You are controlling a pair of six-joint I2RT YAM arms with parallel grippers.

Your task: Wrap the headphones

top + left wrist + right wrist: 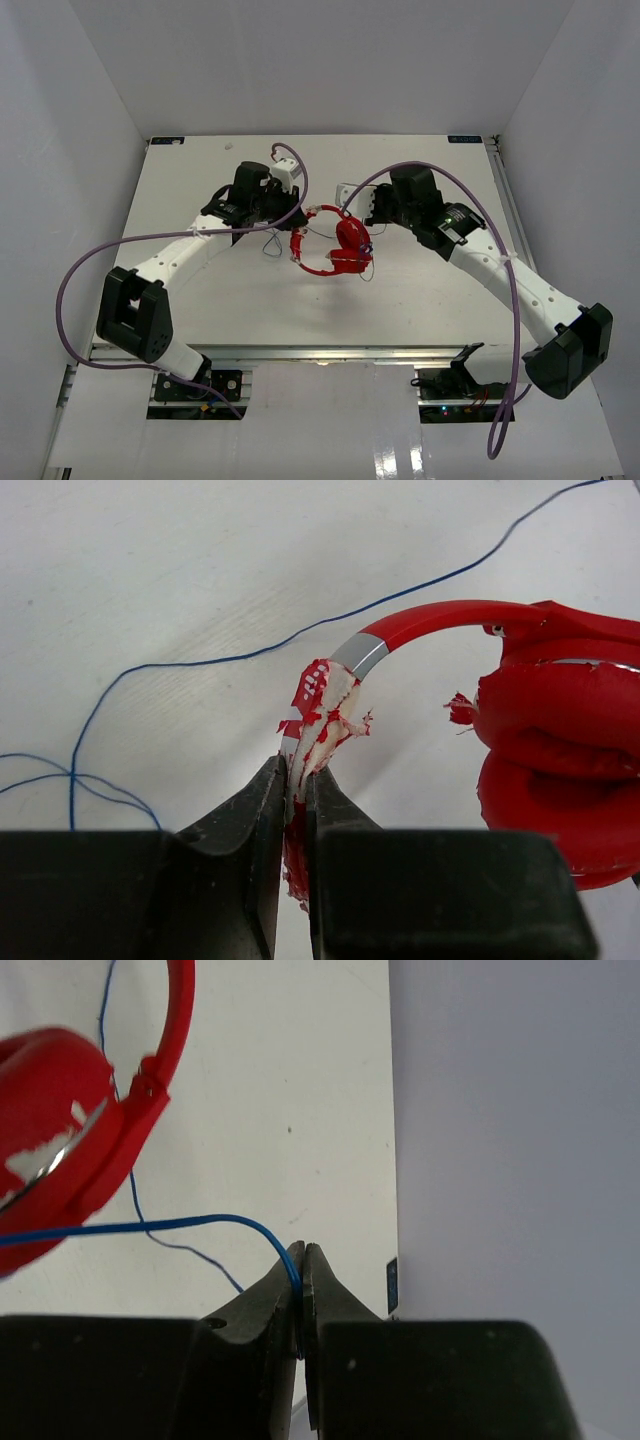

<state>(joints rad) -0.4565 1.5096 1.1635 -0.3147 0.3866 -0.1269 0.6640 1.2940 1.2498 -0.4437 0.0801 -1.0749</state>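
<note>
Over white table, wrist views show left fingers clamping headphones, right fingers clamping cord.

White matte table fills the middle of the top view, with white walls on three sides. Red headphones sit at frame centre; can't tell if the earcups touch the table. Thin blue cord lies slack on the table, running from upper right to lower left in the left wrist view and crossing itself at the left edge. Small dark labels mark the table's far corners.
</note>
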